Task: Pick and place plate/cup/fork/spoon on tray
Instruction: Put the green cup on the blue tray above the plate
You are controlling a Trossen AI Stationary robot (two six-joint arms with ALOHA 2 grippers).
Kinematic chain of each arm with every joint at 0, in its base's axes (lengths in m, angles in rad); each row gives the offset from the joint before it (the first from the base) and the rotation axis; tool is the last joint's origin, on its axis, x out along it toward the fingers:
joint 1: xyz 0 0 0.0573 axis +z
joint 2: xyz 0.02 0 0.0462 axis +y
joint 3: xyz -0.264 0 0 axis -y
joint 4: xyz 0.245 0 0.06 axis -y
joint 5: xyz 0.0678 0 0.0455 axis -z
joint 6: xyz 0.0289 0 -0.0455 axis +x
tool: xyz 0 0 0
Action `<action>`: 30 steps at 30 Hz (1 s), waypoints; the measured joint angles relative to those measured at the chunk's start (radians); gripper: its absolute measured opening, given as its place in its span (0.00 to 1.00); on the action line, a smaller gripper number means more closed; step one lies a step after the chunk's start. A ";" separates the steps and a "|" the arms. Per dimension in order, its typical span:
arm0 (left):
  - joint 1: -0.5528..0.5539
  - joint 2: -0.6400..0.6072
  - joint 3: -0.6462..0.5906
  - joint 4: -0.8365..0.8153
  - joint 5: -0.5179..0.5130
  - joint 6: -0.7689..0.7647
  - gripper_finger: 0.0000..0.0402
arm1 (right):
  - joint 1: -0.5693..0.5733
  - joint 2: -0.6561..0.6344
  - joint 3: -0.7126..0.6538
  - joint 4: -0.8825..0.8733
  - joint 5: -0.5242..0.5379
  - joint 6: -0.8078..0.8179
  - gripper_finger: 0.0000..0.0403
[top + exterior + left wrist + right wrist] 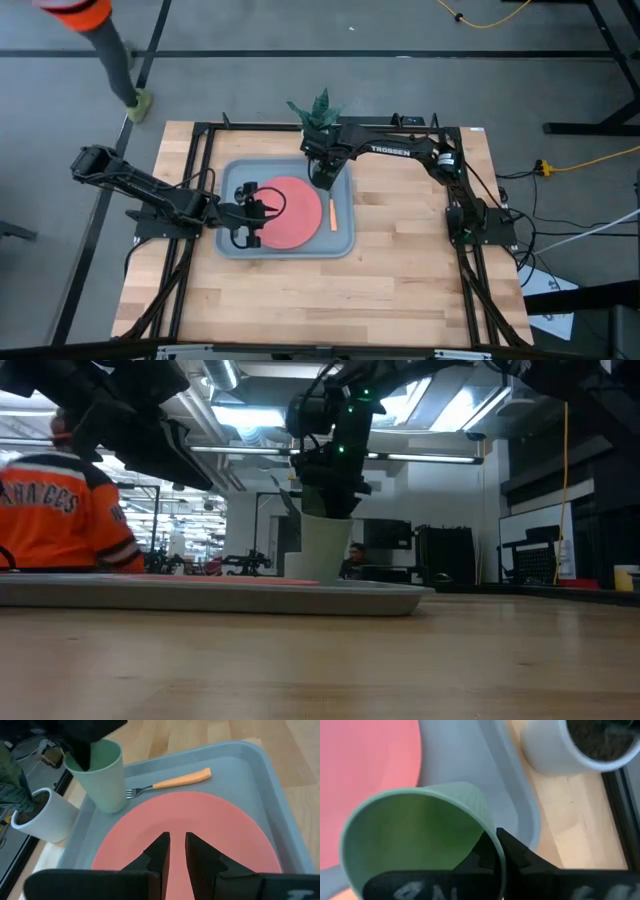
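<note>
The blue-grey tray [343,243] lies mid-table. The coral plate [292,214] lies flat in it, and the orange-handled fork [331,212] lies on the tray floor to the plate's right. My right gripper [322,178] is shut on the mint-green cup [100,775] in the tray's far part, beside the plate. My left gripper [177,847] hovers over the plate's left part. Its fingers stand a narrow gap apart with nothing between them. The spoon shows in no view. My right gripper pinches the cup's wall at the rim [495,837], one finger inside the cup and one outside. The fingers come from above, pointing steeply down. The cup hangs nearly upright. Its base is at the tray floor [112,809]; whether it rests there I cannot tell.
A white pot with a green plant [320,108] stands just beyond the tray's far rim, close to the cup. A person in an orange top [60,510] is beyond the table's far left. Bare wood [330,300] lies on the near side.
</note>
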 joint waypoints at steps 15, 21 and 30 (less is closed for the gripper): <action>0.000 0.000 0.000 -0.002 -0.002 -0.001 0.13 | 0.008 -0.005 0.068 0.039 0.022 -0.024 0.00; 0.000 0.000 0.000 -0.002 -0.004 -0.002 0.13 | 0.016 -0.005 0.068 -0.038 0.102 -0.022 0.00; 0.000 0.000 0.000 -0.002 -0.005 -0.011 0.13 | 0.022 -0.005 0.068 -0.072 0.244 0.000 0.00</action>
